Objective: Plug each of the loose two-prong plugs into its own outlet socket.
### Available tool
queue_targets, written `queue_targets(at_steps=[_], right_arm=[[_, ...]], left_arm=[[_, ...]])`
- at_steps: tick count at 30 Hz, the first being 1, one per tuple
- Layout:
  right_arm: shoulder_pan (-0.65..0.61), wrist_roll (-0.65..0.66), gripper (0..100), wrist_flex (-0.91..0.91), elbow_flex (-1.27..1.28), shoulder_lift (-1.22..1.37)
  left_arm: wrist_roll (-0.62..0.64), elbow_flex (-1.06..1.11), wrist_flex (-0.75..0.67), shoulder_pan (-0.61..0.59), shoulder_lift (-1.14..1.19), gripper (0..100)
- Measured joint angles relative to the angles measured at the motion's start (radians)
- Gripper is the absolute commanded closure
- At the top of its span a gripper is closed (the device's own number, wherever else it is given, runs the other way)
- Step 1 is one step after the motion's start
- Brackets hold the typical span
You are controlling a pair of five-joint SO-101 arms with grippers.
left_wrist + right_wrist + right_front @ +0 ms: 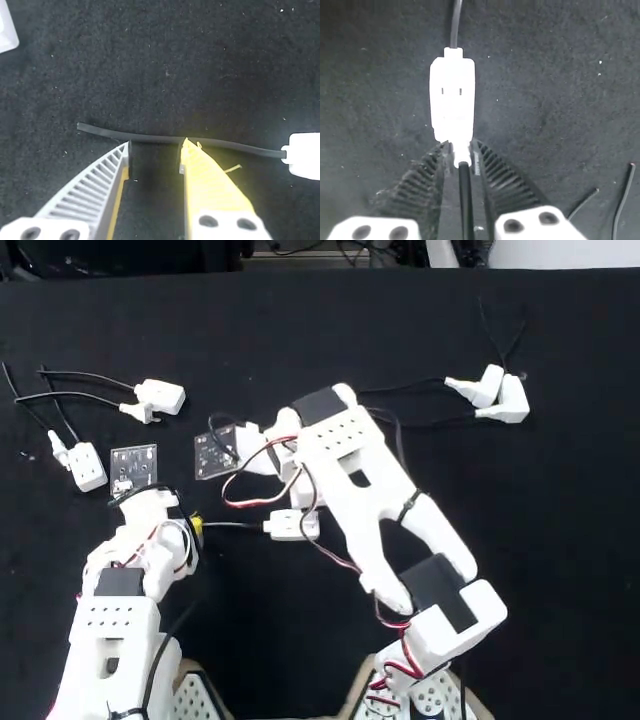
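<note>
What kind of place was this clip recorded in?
Probably a robotics lab bench rather than a home: a black-covered table, two white arms mounted side by side, and corded plug-and-socket pieces laid out as test items, with one plug in the right hand.

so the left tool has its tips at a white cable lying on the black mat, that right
Not quite. The cable at the left tool's tips is black, not white, as the left wrist view shows. It does lie on the black mat.

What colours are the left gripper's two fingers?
Left gripper: one finger yellow, one white; clearest in left wrist view.
</note>
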Motion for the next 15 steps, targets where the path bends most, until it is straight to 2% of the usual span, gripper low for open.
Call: queue_targets(at_steps=[5, 15], right_arm=[[-0.002, -0.003, 98.8, -0.008, 0.109, -0.097], [-0.002, -0.034, 98.8, -0.137, 0.331, -0.272]], left_arm=[[0.000, 0.000, 0.000, 0.000, 0.000, 83], [0.000, 0.000, 0.000, 0.000, 0.000, 83]])
